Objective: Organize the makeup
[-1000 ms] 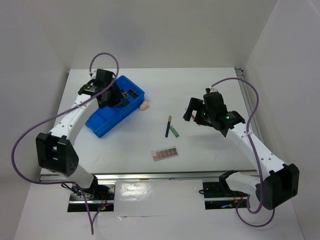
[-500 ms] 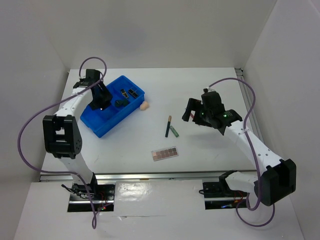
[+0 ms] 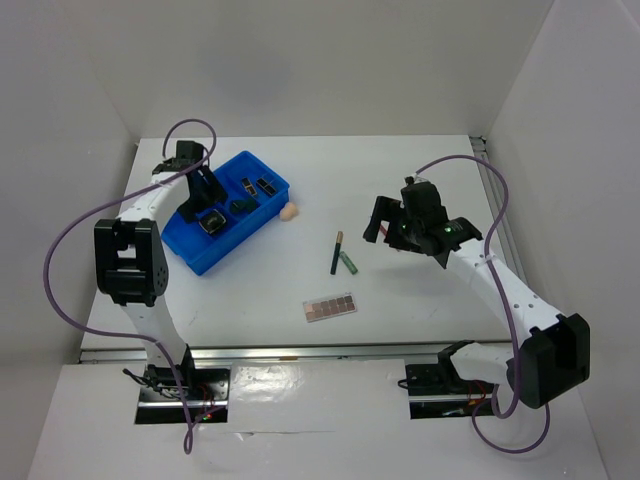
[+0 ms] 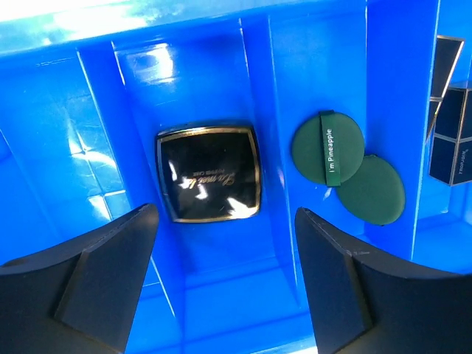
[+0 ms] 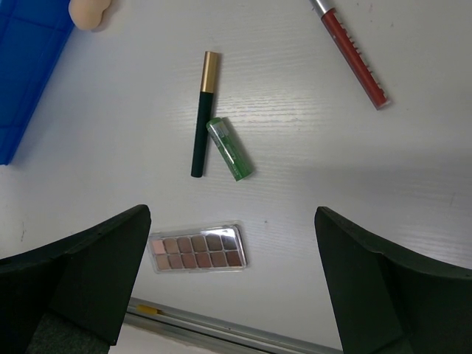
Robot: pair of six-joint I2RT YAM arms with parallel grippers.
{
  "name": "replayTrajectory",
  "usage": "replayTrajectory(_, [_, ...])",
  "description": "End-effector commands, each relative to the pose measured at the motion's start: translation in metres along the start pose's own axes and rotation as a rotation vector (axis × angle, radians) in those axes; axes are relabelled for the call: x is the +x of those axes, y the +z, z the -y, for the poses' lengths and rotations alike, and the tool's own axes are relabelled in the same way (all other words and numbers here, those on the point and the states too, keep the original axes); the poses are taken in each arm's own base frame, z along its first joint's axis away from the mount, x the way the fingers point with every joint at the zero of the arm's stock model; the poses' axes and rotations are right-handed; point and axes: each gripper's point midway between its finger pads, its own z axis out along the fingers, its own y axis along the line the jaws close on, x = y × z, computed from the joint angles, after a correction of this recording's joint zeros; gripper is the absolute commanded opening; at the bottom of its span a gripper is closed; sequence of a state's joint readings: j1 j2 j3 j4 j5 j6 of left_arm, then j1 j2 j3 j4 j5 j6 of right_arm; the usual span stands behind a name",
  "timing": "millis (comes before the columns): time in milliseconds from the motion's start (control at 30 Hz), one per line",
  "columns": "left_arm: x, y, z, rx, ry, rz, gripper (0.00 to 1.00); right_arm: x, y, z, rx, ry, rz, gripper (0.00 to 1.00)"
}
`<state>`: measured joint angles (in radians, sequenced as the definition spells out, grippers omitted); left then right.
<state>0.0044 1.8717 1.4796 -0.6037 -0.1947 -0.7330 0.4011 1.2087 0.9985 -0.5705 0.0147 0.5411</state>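
Note:
My left gripper (image 3: 199, 193) is open and empty, above the blue tray (image 3: 205, 254). In the left wrist view, the gripper (image 4: 225, 221) hovers over a black square compact (image 4: 209, 172) lying in a tray compartment. It also shows from above (image 3: 213, 222). Two dark green round puffs (image 4: 328, 147) lie in the adjoining compartment, with black-gold lipstick tubes (image 4: 450, 140) beyond. My right gripper (image 3: 388, 230) is open and empty, above the table. Below it (image 5: 232, 214) lie the eyeshadow palette (image 5: 197, 249), a dark pencil (image 5: 202, 114), a green pencil (image 5: 229, 149) and a red pencil (image 5: 352, 55). The beige sponge (image 3: 289, 211) sits beside the tray.
The tray's dividers (image 4: 258, 118) stand between the compartments. A metal rail (image 5: 221, 332) runs along the table's near edge. White walls enclose the table at the back and both sides. The palette (image 3: 330, 307) lies near the front middle.
My left gripper has moved to the tray's back left and opened. The square compact now lies uncovered in a compartment. My right arm has barely shifted.

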Motion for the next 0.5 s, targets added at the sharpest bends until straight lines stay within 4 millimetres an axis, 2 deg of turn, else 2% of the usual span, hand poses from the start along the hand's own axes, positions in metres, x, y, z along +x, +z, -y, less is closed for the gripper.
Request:
replayTrajectory(0, [-0.018, -0.014, 0.011, 0.049, 0.011, 0.051, 0.88, -0.024, -0.006, -0.013, -0.04, -0.005, 0.069, 1.0])
replayTrajectory(67, [-0.018, -0.014, 0.011, 0.049, 0.012, 0.051, 0.93, -0.02, -0.007, -0.011, -0.035, -0.005, 0.061, 1.0])
replayTrajectory(167, [-0.016, -0.018, 0.013, 0.054, 0.028, 0.05, 0.93, -0.021, -0.01, -0.012, -0.04, -0.005, 0.069, 1.0])
replayTrajectory(267, [-0.022, -0.043, 0.026, 0.088, 0.082, 0.108, 0.86, -0.023, -0.012, -0.012, -0.045, -0.005, 0.077, 1.0])
replayTrajectory(300, [-0.014, -0.054, 0.041, 0.12, 0.129, 0.117, 0.84, -0.023, -0.012, -0.012, -0.045, -0.005, 0.077, 1.0])
replayTrajectory(333, [-0.014, -0.072, 0.047, 0.141, 0.161, 0.145, 0.83, -0.019, -0.01, -0.01, -0.039, -0.005, 0.068, 1.0])
replayTrajectory(367, [-0.005, -0.079, 0.052, 0.151, 0.222, 0.152, 0.83, -0.019, -0.01, -0.01, -0.039, -0.005, 0.068, 1.0])
replayTrajectory(400, [0.017, -0.091, 0.069, 0.19, 0.301, 0.142, 0.83, -0.016, -0.011, -0.01, -0.046, -0.005, 0.061, 1.0])
replayTrajectory(467, [0.041, -0.11, 0.074, 0.218, 0.414, 0.145, 0.82, -0.012, -0.01, -0.008, -0.042, 0.004, 0.053, 1.0])
